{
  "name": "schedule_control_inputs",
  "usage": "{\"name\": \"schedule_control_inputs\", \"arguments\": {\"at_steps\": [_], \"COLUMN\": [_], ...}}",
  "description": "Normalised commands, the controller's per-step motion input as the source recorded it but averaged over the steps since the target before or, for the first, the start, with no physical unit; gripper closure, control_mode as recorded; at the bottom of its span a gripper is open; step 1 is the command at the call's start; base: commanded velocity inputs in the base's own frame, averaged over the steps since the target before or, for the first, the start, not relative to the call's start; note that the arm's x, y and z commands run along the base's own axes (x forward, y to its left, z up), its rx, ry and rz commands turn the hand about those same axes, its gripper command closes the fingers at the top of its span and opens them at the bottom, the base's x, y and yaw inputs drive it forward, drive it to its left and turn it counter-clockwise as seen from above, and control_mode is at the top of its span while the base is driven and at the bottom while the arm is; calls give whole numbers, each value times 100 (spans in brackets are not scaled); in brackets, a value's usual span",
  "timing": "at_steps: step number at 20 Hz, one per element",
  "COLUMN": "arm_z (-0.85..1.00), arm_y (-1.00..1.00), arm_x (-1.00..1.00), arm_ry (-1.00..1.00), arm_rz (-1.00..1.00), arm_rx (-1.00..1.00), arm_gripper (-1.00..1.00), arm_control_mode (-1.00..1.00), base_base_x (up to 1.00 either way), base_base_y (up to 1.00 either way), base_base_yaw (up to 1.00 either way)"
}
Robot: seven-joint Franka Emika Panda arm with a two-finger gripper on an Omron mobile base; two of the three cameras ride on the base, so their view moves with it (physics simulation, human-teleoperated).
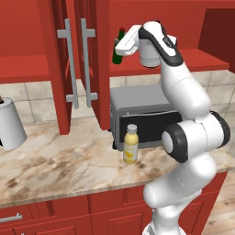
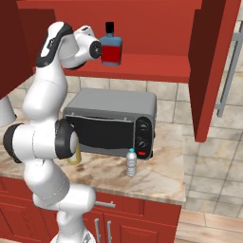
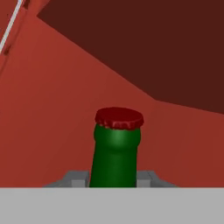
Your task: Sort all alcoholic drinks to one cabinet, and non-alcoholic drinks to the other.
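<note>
Left base view first: at nine o'clock stands a white paper-towel roll (image 1: 9,124) on the marble counter (image 1: 59,160). Toward eleven o'clock hang the cabinet doors (image 1: 78,59) with two silver bar handles close together. At six o'clock from the toaster oven (image 1: 137,117) stands the pale-yellow juice bottle (image 1: 131,144), upright on the counter, just in front of the oven.

Up at twelve o'clock the gripper (image 1: 120,46) is clamped on the green bottle (image 1: 118,48), which it holds at the level of the red shelf (image 1: 202,59). The hand view shows the fingers pinching the neck well below the red cap (image 3: 119,118), bottle (image 3: 114,159) upright.

Right base view: the square red-and-blue bottle (image 2: 112,47) already stands on the shelf at twelve o'clock; the small water bottle (image 2: 131,162) waits on the counter at five o'clock from the oven.

Judgement: glass is stiff, smooth and likely slippery, heavy low down, and breakable if dropped. A neck grip lets it swing; the cap's lip helps stop sliding. Set it down gently, apart from the square bottle.
</note>
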Motion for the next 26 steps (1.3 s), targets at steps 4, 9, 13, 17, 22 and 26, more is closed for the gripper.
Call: {"name": "schedule_control_inputs", "arguments": {"at_steps": [4,9,13,17,22,26], "arm_z": [-27,-29,-12,-3,0,0], "arm_y": [17,14,0,-2,-2,-6], "arm_x": [25,25,18,3,1,7], "arm_ry": [0,0,0,0,0,0], "arm_rz": [0,0,0,0,0,0], "arm_rx": [0,0,1,3,3,4], "arm_gripper": [100,-100,-100,-100,-100,-100], "arm_control_mode": [-100,-100,-100,-100,-100,-100], "base_base_x": [0,0,0,0,0,0], "base_base_y": [0,0,0,0,0,0], "base_base_yaw": [0,0,0,0,0,0]}}
